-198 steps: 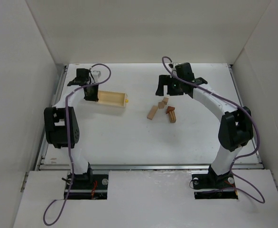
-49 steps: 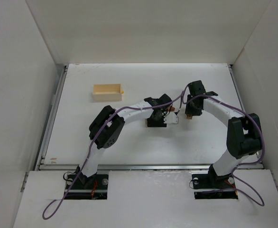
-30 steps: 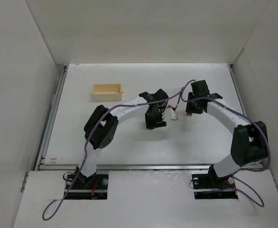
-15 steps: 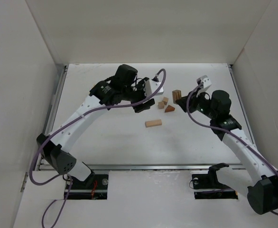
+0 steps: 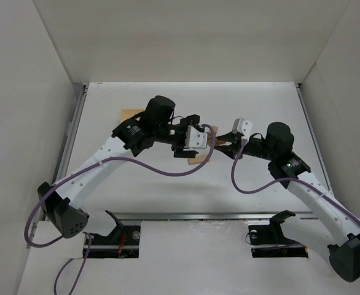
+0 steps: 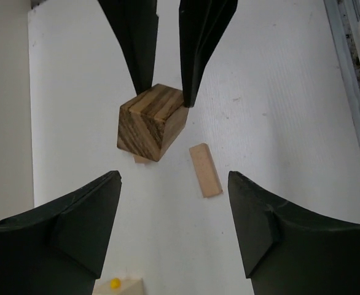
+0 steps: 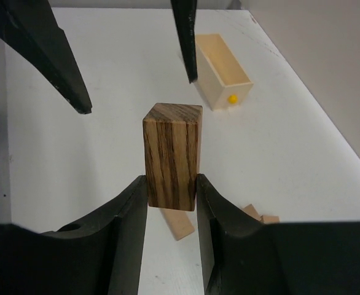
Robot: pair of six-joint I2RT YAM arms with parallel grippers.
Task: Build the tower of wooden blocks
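Note:
My right gripper (image 7: 171,179) is shut on a dark striped wood block (image 7: 172,153) and holds it upright above the table. The left gripper (image 6: 174,177) faces it, open, with nothing between its fingers. The left wrist view has the same block (image 6: 152,120) pinched between the right gripper's black fingers. A pale tan plank (image 6: 204,169) lies flat on the table under it. Seen from above, the two grippers meet at mid table, left (image 5: 203,146) and right (image 5: 224,144). Small tan pieces (image 7: 260,215) lie loose by the right fingers. No stacked wood block tower shows.
A pale yellow open wooden box (image 7: 223,70) with a small yellow ball stands on the table's left side, partly under the left arm (image 5: 131,114) in the top view. White walls close the table on three sides.
The left arm has swung toward the table's centre and its jaws have widened. The right gripper has come in toward it, and the dark block has left its spot on the table.

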